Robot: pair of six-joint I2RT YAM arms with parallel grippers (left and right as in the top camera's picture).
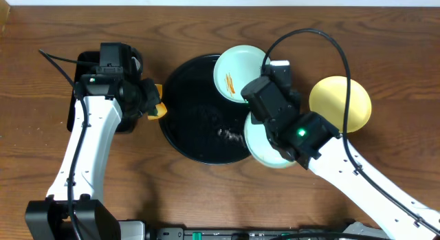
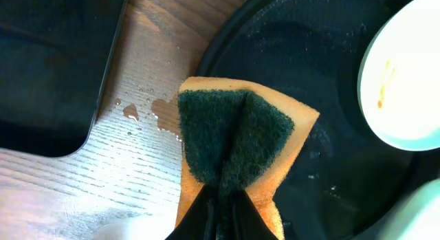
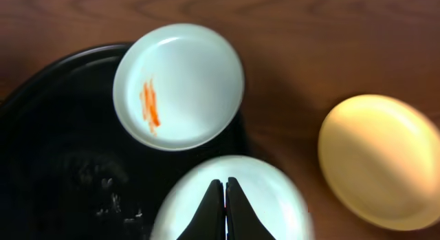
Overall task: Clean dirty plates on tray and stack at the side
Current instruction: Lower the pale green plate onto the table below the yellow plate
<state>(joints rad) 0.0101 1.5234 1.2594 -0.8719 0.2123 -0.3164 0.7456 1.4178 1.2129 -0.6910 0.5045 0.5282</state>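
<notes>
From above, the left hand [image 1: 151, 101] is clamped on a sponge [image 1: 160, 111] just off the left rim of the tray [image 1: 192, 95]. Its arm crosses a rectangular tray [image 1: 73, 115] on the counter [image 1: 385, 34]. The right hand [image 1: 263, 106] hangs over the tray's right edge, its fingers hidden under its own body. A streaked plate [image 1: 237, 71] sits at the tray's far right rim. A mint plate [image 1: 265, 154] overlaps the near right rim, partly under the arm. A yellow plate [image 1: 342, 102] lies on the counter, apart from the tray. Pale residue [image 1: 228, 134] marks the tray's floor.

In the left wrist view, the fingers [image 2: 206, 216] pinch the sponge [image 2: 234, 140] folded, green side up, over the tray's rim [image 2: 227, 47]. Drops [image 2: 130, 111] lie on the counter [image 2: 103, 178] beside the rectangular tray [image 2: 48, 61]. The streaked plate [image 2: 405, 75] shows at right.

In the right wrist view, the right hand [image 3: 225, 188] has its fingers pressed together, nothing between them, tips over the mint plate [image 3: 275, 199]; whether they touch it I cannot tell. The streaked plate [image 3: 179, 85] lies beyond, orange marks left of centre, overlapping the tray's [image 3: 55, 130] rim. The yellow plate [image 3: 381, 161] rests at right on the counter [image 3: 289, 34].
</notes>
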